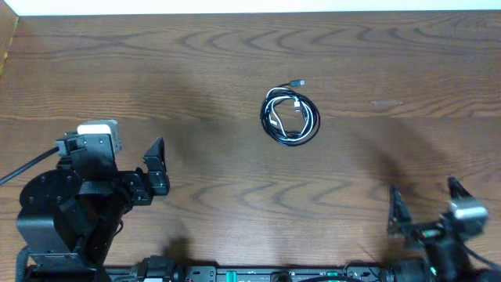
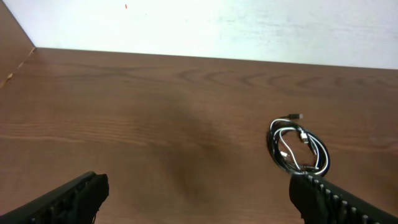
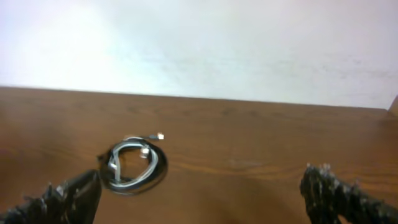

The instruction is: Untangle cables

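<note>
Two thin cables [image 1: 290, 116] lie coiled together on the desk [image 1: 196, 63], well apart from my left gripper [image 1: 157, 169] and right gripper [image 1: 425, 200], both wide, empty. Light and floppy, I judge; pinch the loose plug end [image 1: 297, 82].

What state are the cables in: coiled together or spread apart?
Coiled together: the cables lie as one overlapping loop on the table, black and white strands intertwined, one plug end poking out.

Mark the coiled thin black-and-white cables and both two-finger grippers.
coiled thin black-and-white cables [image 1: 291, 138]: overhead view, lower arc.
left gripper [image 1: 163, 166]: overhead view, midway between fingertips.
right gripper [image 1: 425, 196]: overhead view, midway between fingertips.
</note>
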Motion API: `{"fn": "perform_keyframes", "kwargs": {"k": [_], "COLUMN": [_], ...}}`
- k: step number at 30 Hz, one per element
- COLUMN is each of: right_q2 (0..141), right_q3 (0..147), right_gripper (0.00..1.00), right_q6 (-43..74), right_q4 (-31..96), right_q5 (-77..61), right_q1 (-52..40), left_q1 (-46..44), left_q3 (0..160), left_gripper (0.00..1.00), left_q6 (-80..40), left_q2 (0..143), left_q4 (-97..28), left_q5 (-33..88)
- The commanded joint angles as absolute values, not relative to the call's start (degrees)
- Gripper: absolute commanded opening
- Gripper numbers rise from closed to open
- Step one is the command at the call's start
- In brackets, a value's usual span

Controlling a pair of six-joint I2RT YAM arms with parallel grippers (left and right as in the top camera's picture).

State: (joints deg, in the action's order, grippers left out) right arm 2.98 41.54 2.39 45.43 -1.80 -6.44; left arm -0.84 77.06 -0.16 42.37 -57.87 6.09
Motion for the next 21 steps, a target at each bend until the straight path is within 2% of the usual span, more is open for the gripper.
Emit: {"fn": "perform_keyframes", "kwargs": {"k": [1,8,15,21], "right_q2": [7.99,24.71,44.97,55.83], "right_q3": [50.02,70.3,90.15,95.29], "right_gripper": [0.99,0.99,0.99,0.99], "right_q6": [5.72,-0.03,-1.39,-7.27], "right_q4": [49.08,61.06,73.47,70.85], "right_q5": [-4.29,-10.85,-10.98,-10.66], "right_q1": [-6.04,-6.04,-6.04,-6.04], "left_q1": [-0.6,-0.6,-0.6,-0.6], "left_q3": [78.13,78.13,78.13,78.13], "left_gripper": [0.98,0.98,0.98,0.98], "left_q6": [0.36,4.12,4.05,4.01], "left_q2": [42.17,42.17,42.17,42.28], "left_q4": [-58.54,-59.53,-59.57,-60.18], "left_q5": [6.04,11.97,12.08,12.88]}}
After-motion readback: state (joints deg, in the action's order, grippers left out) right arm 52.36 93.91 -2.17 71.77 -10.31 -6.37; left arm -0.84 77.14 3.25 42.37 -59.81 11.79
